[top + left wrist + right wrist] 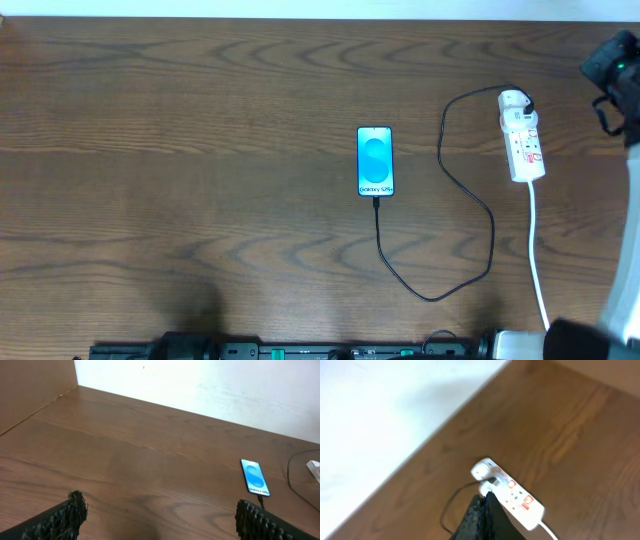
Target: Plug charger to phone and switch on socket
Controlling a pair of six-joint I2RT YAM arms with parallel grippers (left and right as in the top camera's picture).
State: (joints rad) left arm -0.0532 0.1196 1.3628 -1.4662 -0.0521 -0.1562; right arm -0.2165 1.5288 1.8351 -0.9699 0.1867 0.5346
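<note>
- Charger (pixel 491 245): its tip sits in the phone's (pixel 375 161) near end, the end with the small white text. From there the cable runs toward me, loops out to the phone's right and climbs back to a black plug seated in the socket (pixel 522 137).
- The phone lies flat on the table (pixel 200 150), screen up and lit bright blue.
- The socket lies well to the right of the phone and roughly parallel to it. The plug is in its far end, and its thick white cord trails back toward my side.
- I cannot tell from the red markings whether the socket's switch is on.
- My right gripper (pixel 486 497) is clenched tight with no object in it. It hangs above the socket, well right of the phone, with its tips over the plug end.
- My left gripper (pixel 160 507) is released wide and empty, high over bare wood well left of the phone. In the wrist view the phone shows ahead, just above my right finger.
</note>
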